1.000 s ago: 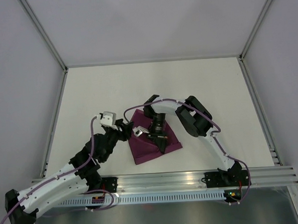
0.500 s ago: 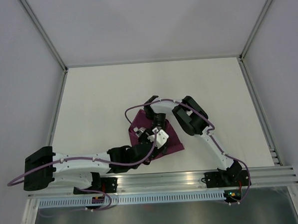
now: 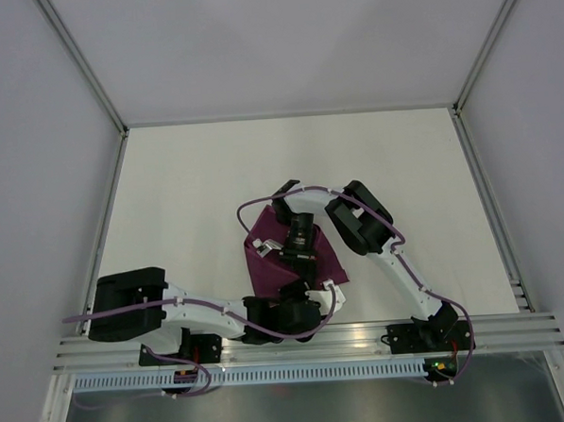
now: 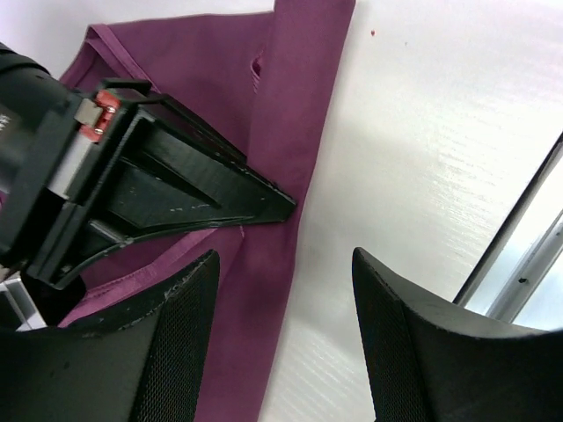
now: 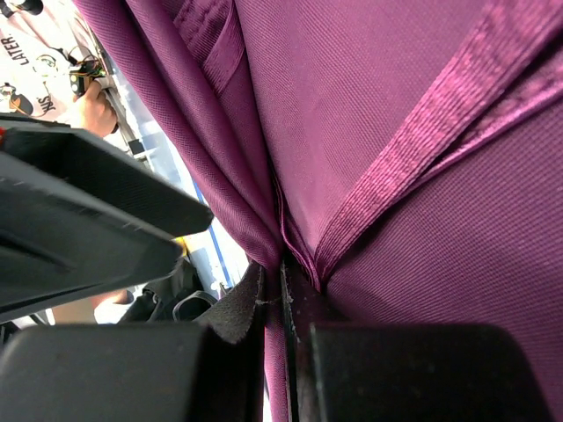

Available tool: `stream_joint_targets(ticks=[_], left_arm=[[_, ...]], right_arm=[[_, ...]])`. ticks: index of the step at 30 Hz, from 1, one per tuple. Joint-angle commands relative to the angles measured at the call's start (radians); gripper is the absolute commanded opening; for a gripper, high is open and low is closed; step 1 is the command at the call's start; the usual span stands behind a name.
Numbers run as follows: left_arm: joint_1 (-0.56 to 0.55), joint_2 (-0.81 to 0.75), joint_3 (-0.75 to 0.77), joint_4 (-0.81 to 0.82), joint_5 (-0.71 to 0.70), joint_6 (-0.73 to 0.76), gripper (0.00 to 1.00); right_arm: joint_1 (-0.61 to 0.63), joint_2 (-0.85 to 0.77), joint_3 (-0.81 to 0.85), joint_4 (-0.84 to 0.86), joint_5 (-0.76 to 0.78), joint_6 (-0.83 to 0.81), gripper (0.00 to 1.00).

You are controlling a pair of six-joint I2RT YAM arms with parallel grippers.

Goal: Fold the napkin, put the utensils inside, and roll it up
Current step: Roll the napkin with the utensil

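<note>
two claws meet at the napkin. the right claw (image 5: 281, 274) is pinched almost closed on gathered folds of the napkin (image 5: 369, 114), with a hemmed edge running down into the grip. the left claw (image 4: 283, 264) is spread wide, with nothing between its fingers (image 4: 176, 343), over the napkin's edge where purple cloth meets the bare white desk (image 4: 422, 158). seen from above, the napkin lies bunched and partly folded near the middle of the desk, toward the near side. the right arm (image 3: 368, 225) bends in over it from the right, and the left arm (image 3: 202, 314) stretches low along the near rail (image 3: 317, 340), its wrist at the cloth's near corner.
</note>
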Motion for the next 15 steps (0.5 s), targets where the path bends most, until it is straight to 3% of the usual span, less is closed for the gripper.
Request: stream_joint_targets(ticks=[1,15], left_arm=[[-0.008,0.037,0.041,0.034,-0.055,-0.039,0.67],[-0.008,0.164,0.033,0.083,-0.138,0.01,0.63]], right_arm=[[-0.007,0.08,0.028,0.241,0.169,-0.081,0.01],[-0.007,0.093,0.043,0.227,0.17,-0.081,0.0]])
